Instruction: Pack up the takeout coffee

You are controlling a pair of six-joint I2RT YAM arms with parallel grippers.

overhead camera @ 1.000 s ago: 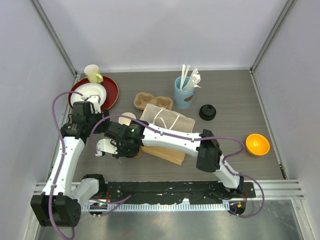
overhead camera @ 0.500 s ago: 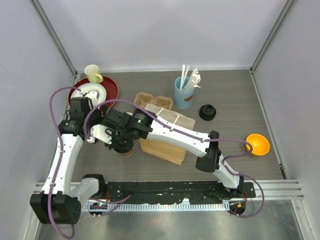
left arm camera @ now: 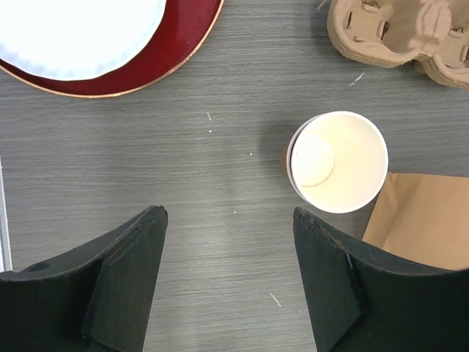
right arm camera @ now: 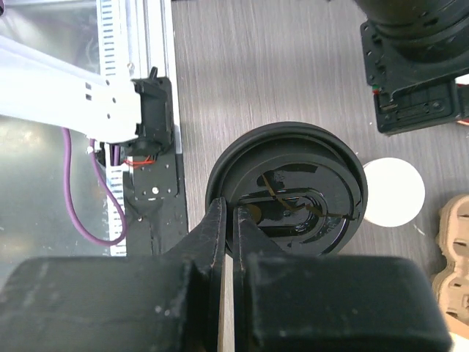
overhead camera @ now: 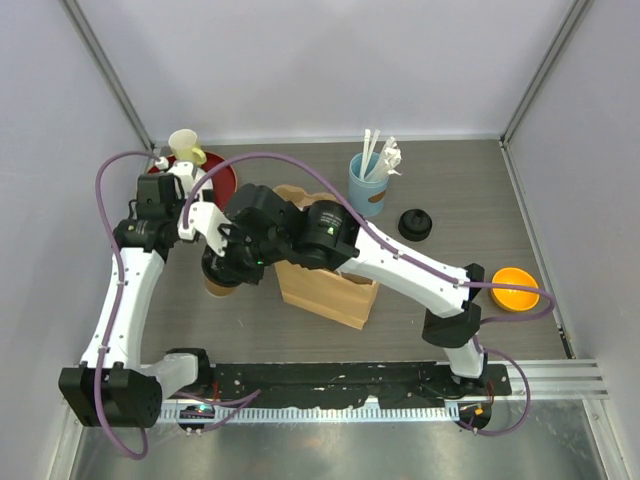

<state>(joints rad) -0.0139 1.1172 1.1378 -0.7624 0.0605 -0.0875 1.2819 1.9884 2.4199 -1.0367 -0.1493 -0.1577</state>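
Takeout coffee (right arm camera: 289, 187): tan cup, black sip lid, left of paper bag (overhead camera: 325, 290); right gripper (right arm camera: 229, 209) jaws closed on lid rim.
Red plate (left arm camera: 187, 44): white dish (left arm camera: 80, 29) on it, far-left corner.
left gripper (left arm camera: 229, 216): jaws spread open over bare table (left arm camera: 183, 169) between plate and lidless cup (left arm camera: 338, 161).
Lidless cup: white inside, just beside bag edge.
Cup carrier (left arm camera: 396, 33): beyond bag.
Blue cup (overhead camera: 368, 190): white utensils upright.
Orange bowl (overhead camera: 515, 288): near right table edge.
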